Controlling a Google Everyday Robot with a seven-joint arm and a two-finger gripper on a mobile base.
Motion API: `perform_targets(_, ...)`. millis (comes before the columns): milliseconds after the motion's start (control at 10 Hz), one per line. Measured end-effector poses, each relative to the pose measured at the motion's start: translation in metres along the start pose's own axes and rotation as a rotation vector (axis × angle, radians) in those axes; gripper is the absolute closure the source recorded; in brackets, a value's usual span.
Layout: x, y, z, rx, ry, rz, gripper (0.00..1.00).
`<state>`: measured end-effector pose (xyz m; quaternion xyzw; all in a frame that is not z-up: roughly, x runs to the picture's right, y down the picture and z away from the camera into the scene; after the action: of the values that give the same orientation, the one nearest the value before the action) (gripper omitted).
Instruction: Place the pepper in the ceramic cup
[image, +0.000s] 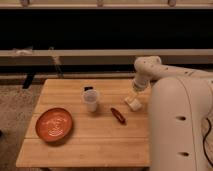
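The pepper (118, 115) is a small dark red chili lying flat on the wooden table (90, 142), right of centre. The ceramic cup (91, 100) is pale and tapered and stands upright a short way left of the pepper, apart from it. My gripper (134, 95) hangs at the end of the white arm (150, 67) near the table's right edge, just right of and behind the pepper, not touching it. A pale rectangular block (132, 103) sits right under the gripper; I cannot tell whether the two touch.
A round orange-red plate (54, 124) lies at the table's front left. A small dark object (89, 89) sits just behind the cup. My white body (180, 125) fills the right side. A bench and dark wall run behind the table.
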<state>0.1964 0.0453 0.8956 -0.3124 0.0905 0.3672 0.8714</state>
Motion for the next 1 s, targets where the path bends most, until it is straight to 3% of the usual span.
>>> perform_targets(800, 0.001, 0.001, 0.002, -0.002, 0.002, -0.006, 0.20)
perform_targets(1000, 0.005, 0.013, -0.005, -0.010, -0.002, -0.029, 0.20)
